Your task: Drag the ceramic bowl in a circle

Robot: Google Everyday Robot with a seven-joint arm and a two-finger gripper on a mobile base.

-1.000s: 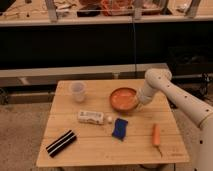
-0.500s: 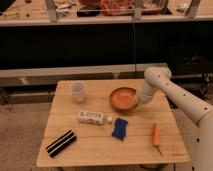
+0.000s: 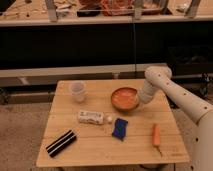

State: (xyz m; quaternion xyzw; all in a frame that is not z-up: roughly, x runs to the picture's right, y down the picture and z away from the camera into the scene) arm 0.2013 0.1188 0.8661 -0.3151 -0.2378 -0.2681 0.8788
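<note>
My jaws clamp the bowl's [image 3: 123, 98] rim on the tabletop [image 3: 100, 146]; cup [image 3: 78, 91] well apart, beyond the bowl

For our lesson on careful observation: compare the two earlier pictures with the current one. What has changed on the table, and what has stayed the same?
Only the bowl has moved slightly. The pincer stays shut at the right rim of the ceramic bowl, which sits close to where it was. The cup, white packet, blue cloth, carrot and black striped object are unchanged.
</note>
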